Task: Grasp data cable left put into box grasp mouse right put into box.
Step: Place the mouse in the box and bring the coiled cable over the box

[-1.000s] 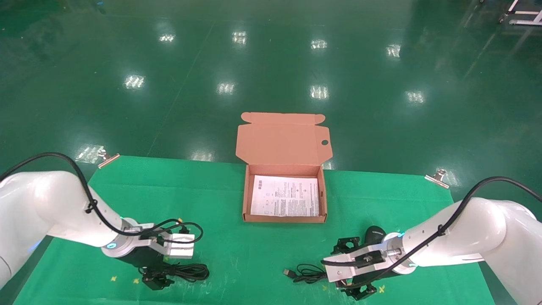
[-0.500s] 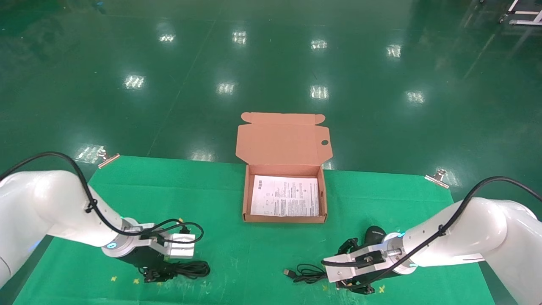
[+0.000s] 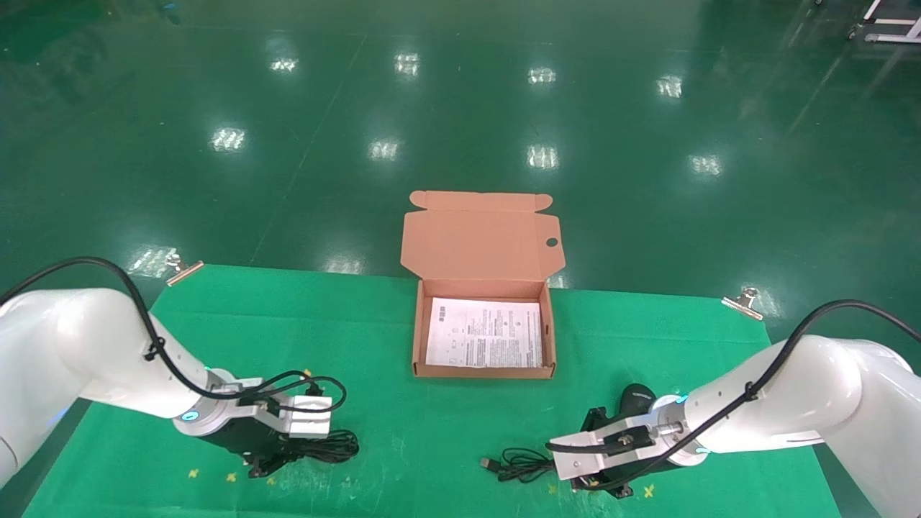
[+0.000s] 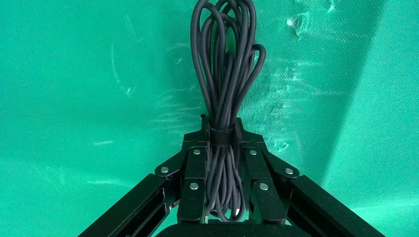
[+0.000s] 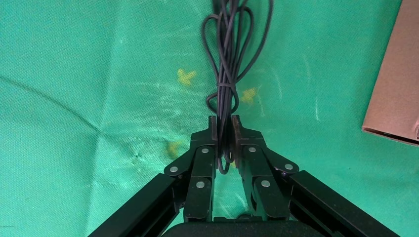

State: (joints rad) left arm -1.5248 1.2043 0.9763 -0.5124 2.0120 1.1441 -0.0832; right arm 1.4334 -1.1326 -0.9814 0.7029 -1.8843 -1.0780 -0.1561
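Observation:
The data cable (image 3: 332, 446), a looped black bundle with a band, lies on the green mat at the front left. My left gripper (image 3: 284, 459) is shut on it; the left wrist view shows the jaws (image 4: 221, 129) clamped at the band of the cable (image 4: 222, 64). The black mouse (image 3: 637, 397) sits on the mat at the front right, partly hidden by my right wrist. My right gripper (image 3: 565, 475) is shut on the mouse's USB cord (image 3: 514, 464), not on the mouse body; the right wrist view shows the jaws (image 5: 225, 131) pinching the thin cord (image 5: 228, 59). The box (image 3: 482, 370) stands open in the middle.
The box lid (image 3: 478, 244) stands up at the back, and a white printed sheet (image 3: 483, 333) lies inside. A box corner shows in the right wrist view (image 5: 395, 89). Metal clamps (image 3: 183, 270) (image 3: 745, 301) hold the mat's far corners.
Both grippers have gone from wide open to shut: the left on the cable bundle, the right on the mouse's cord. The arms have barely moved.

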